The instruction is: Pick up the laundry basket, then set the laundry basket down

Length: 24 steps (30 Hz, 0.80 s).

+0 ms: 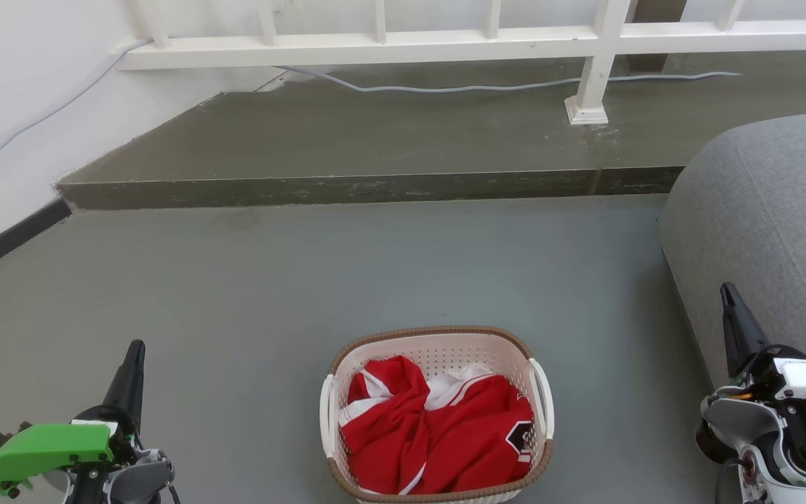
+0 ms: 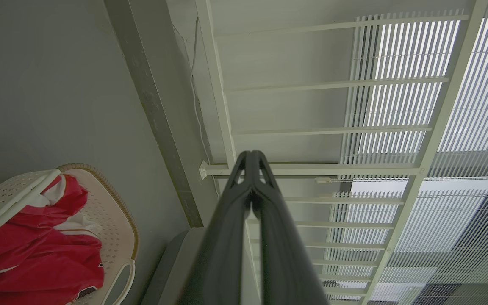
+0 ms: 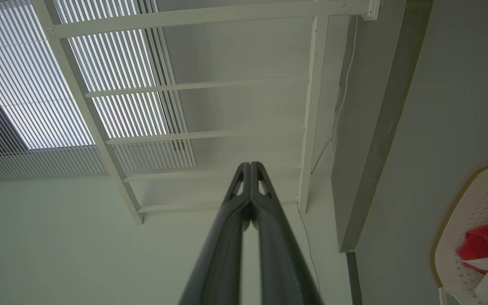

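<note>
So the laundry basket (image 1: 438, 329) is sitting on the floor (image 1: 235, 280)
Head view: it's sitting near and center with red clothes (image 1: 445, 427) inside, left pincer (image 1: 136, 350) and right pincer (image 1: 727, 294) hovering well apart on either side. Left wrist view: fingers pressing together, gripping nothing. Right wrist view: same, pressing together on nothing.

Red garment (image 1: 445, 434), grey sofa (image 1: 774, 238), white railing (image 1: 389, 43)

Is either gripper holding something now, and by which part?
Nothing is held. The left gripper and the right gripper are both shut and empty, each to one side of the basket, which stands on the floor.
</note>
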Available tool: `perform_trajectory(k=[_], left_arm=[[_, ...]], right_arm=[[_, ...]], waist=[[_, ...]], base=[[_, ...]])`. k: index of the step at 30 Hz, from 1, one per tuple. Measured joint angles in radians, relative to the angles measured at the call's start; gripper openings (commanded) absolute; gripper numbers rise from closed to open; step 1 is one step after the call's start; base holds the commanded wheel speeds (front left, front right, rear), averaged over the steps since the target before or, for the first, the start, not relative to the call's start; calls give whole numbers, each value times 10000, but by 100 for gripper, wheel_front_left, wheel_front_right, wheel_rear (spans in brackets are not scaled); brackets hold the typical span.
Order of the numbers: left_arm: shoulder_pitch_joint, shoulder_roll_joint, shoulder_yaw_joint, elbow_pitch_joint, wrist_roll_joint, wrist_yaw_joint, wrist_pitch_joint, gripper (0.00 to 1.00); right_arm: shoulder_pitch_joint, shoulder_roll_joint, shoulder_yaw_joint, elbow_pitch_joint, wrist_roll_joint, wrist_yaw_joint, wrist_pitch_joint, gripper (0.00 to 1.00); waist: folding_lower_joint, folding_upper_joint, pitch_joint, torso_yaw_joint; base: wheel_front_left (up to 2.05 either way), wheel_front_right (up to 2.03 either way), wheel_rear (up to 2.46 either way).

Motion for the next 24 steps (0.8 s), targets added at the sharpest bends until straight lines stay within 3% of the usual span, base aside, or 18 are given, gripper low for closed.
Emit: perform_trajectory(k=[23, 24], left_arm=[[0, -2, 4, 0, 0, 0, 0, 0], [10, -4, -8, 38, 0, 2, 0, 100]], right_arm=[[0, 2, -2, 0, 0, 0, 0, 0], [16, 10, 0, 35, 4, -12, -2, 100]], waist=[[0, 0, 0, 0], [0, 0, 0, 0]], base=[[0, 0, 0], [0, 0, 0]])
